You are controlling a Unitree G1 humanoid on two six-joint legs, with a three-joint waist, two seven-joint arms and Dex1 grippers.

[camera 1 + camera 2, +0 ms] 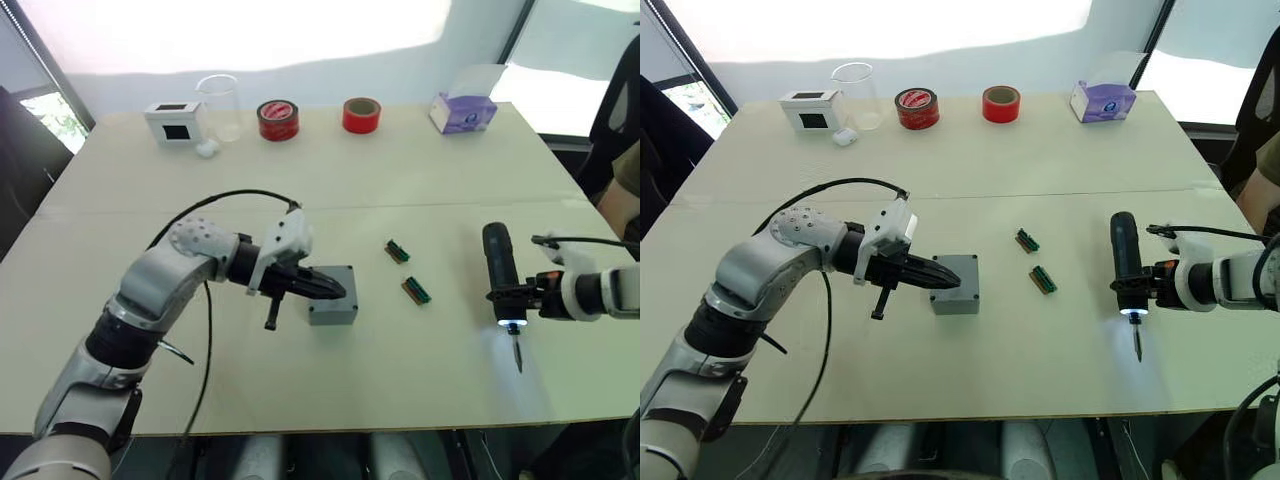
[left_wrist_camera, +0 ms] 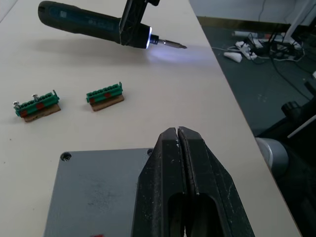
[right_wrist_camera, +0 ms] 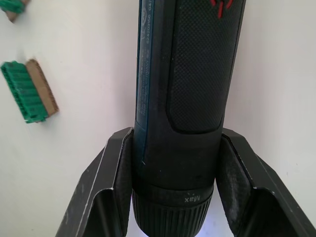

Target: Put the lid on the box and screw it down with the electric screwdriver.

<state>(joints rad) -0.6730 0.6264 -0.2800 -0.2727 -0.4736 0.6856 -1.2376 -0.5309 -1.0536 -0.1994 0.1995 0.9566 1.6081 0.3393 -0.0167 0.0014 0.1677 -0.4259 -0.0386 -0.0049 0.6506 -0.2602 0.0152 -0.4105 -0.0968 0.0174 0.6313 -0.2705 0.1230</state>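
Note:
The grey box (image 1: 335, 310) stands mid-table with the flat grey lid (image 2: 94, 187) lying on top of it; a screw hole shows at one lid corner. My left gripper (image 1: 340, 291) is shut and empty, its fingertips (image 2: 170, 140) over the lid's top near one edge. To the right, my right gripper (image 1: 512, 296) is shut on the black electric screwdriver (image 1: 498, 262), gripping it just behind the lit tip. The tool is held level just above the table, its bit (image 1: 517, 356) pointing toward the front edge, well away from the box.
Two green terminal blocks (image 1: 397, 250) (image 1: 416, 290) lie between box and screwdriver. Along the back edge stand a white box with a black face (image 1: 173, 121), a clear beaker (image 1: 219, 105), two red tape rolls (image 1: 278, 120) (image 1: 361, 114) and a purple tissue box (image 1: 462, 112).

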